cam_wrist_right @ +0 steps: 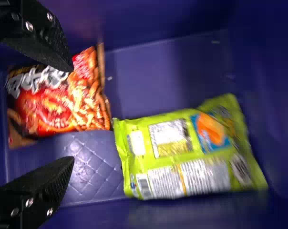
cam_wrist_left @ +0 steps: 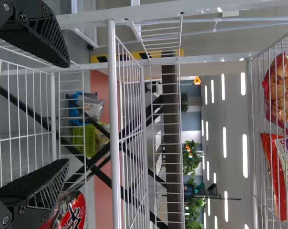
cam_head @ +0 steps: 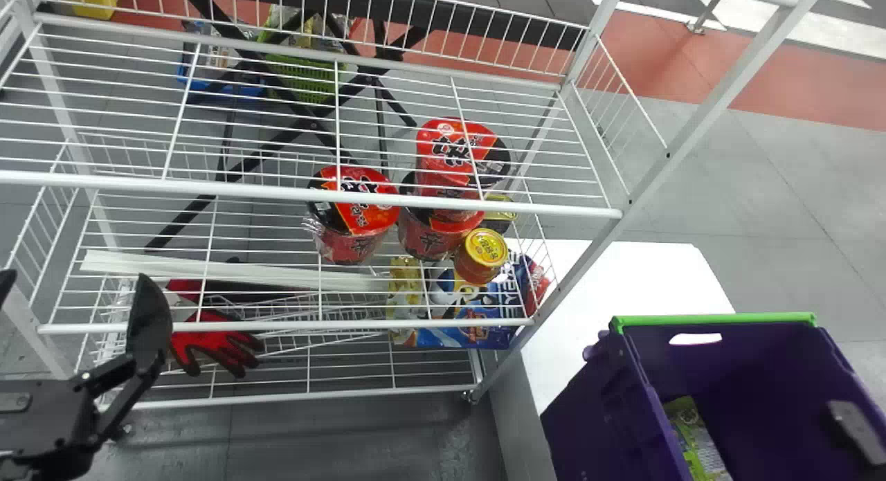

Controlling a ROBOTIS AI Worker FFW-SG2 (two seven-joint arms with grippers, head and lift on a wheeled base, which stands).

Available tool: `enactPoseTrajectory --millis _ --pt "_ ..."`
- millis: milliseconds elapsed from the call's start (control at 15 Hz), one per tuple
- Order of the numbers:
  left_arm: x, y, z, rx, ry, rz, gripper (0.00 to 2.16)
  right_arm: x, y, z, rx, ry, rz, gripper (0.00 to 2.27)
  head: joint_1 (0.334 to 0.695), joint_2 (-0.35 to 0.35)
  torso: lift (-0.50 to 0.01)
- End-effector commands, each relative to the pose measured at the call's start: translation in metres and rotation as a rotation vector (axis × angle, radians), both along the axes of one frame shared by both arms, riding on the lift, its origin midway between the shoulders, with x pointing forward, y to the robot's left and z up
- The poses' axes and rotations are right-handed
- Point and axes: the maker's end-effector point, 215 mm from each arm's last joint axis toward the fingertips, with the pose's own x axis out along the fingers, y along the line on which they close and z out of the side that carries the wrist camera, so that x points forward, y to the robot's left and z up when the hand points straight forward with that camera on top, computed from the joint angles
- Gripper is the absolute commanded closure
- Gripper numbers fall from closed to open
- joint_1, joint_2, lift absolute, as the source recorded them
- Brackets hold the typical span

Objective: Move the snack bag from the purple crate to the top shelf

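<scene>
In the right wrist view, the carrying has not begun: my right claw [cam_wrist_right: 71, 114] is down inside the crate [cam_wrist_right: 168, 57], its two fingers apart with nothing pinched between them, and the fingertips are over or near the orange bag [cam_wrist_right: 63, 100]. Beside that lies the green bag [cam_wrist_right: 187, 150], flat on the crate's floor. Either could be the snack bag I'm asked for, and I cannot tell which; where my claw is makes me lean to the orange one. Being in over the bags is as much as I can count as done. In the head view, the crate stands on the white table [cam_head: 574, 280], beside the rack [cam_head: 173, 187], with part of the green bag showing inside; my left claw is at the rack's left end, its fingers apart. So the grip, the lift clear of the crate's walls, the carry across and the setting down are all left, as I judge it. In the left wrist view, a high shelf [cam_wrist_left: 252, 119], which I take for the goal, holds one packet [cam_wrist_left: 280, 100] and another packet [cam_wrist_left: 272, 171], so I'd need to find room by them.
</scene>
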Motion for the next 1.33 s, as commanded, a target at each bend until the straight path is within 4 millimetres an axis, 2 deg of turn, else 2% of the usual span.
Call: enactPoseTrajectory --millis 0,267,400,867,1133,1267 --pt "0.003 0.005 0.001 -0.011 -0.01 0.005 0.11 -0.014 0.01 -0.022 0.027 0.054 0.068 0.08 0.695 -0.35 -0.448" --pt "0.008 0.011 0.006 -0.029 -0.032 0.012 0.11 -0.041 0.041 -0.058 0.104 0.102 0.114 0.03 0.695 -0.35 -0.448" --pt "0.008 0.013 0.002 -0.034 -0.026 0.012 0.11 -0.055 0.049 -0.068 0.124 0.127 0.114 0.03 0.695 -0.35 -0.448" --pt "0.008 0.023 0.006 -0.055 -0.057 0.022 0.11 -0.125 0.048 -0.074 0.16 0.138 0.036 0.13 0.695 -0.35 -0.448" --pt "0.009 0.019 0.007 -0.078 -0.057 0.01 0.11 -0.151 0.049 -0.08 0.148 0.118 0.013 0.25 0.695 -0.35 -0.448" --pt "0.009 0.019 0.008 -0.081 -0.06 0.009 0.11 -0.155 0.043 -0.082 0.125 0.076 0.001 0.28 0.695 -0.35 -0.448"
